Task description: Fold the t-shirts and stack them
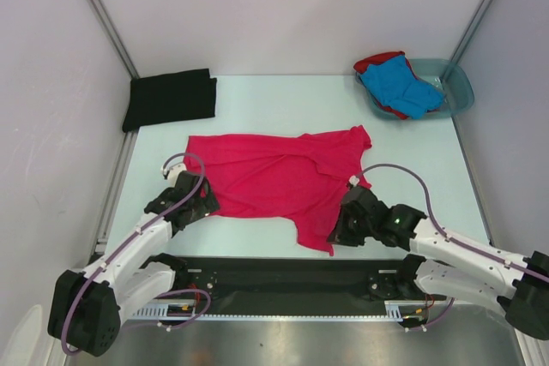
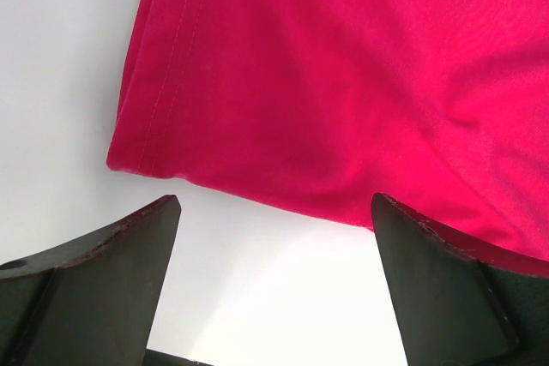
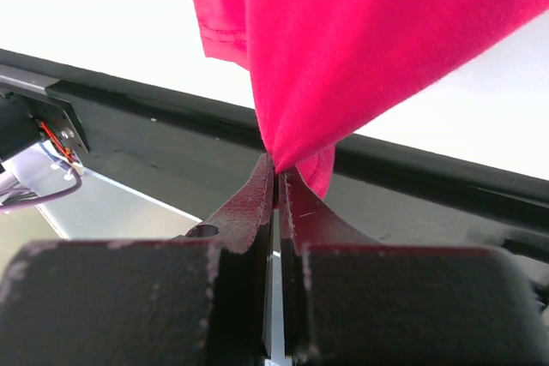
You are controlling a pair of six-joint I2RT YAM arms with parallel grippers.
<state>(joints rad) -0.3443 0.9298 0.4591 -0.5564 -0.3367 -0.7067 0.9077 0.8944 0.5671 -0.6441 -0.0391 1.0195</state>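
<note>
One pale table (image 1: 257, 100), walled on three sides, carries four shirts, one basin and two arms. Largest is the pink shirt (image 1: 274, 182), spread mostly flat across the middle of the table, with a sleeve reaching toward the far right and a loose flap trailing toward the near edge. A black rail (image 1: 283, 276) runs along that near edge between the arm bases.

The black shirt (image 1: 169, 99) lies folded into a flat rectangle at the far left corner, well apart from the pink one. The teal basin (image 1: 459, 83) sits at the far right corner. It holds the blue shirt (image 1: 403, 87), crumpled on top, and the red shirt (image 1: 377, 62), mostly hidden beneath it and showing only along the far and left edges.

The left gripper (image 1: 204, 203) rests low at the pink shirt's near left corner. The right gripper (image 1: 337, 233) sits at the trailing flap, its body hiding the point of contact from above.

The left wrist view alone shows the left gripper (image 2: 274, 203) with jaws spread wide, holding nothing. The hemmed corner of the pink shirt (image 2: 343, 83) lies just beyond the fingertips on the bare table (image 2: 60, 57).

The right wrist view alone shows the right gripper (image 3: 276, 165) pinched tight on a gathered point of the pink shirt (image 3: 360, 40), the cloth lifted into a peak above the black rail (image 3: 154, 109)
</note>
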